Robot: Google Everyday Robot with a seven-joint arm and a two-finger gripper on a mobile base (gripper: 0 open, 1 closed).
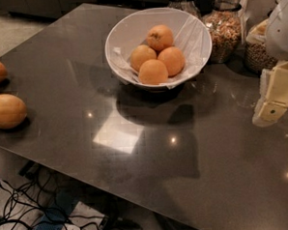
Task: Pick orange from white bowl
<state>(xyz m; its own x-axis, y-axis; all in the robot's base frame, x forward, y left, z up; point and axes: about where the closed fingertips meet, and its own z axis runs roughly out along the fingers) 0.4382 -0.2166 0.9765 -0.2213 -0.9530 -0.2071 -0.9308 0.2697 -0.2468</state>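
The white bowl (115, 38) stands at the back middle of the dark table and is lined with crumpled white paper. Several oranges (153, 72) lie piled in it, the topmost (160, 37) toward the back. My gripper (270, 111), cream-coloured, hangs at the right edge of the camera view, above the table to the right of the bowl and apart from it. It holds nothing that I can see.
Three more oranges (7, 111) lie on the table's left edge. Glass jars of grains (224, 28) stand right behind the bowl, with another jar (257, 55) beside my arm. Cables (23, 210) lie on the floor below the table's front edge.
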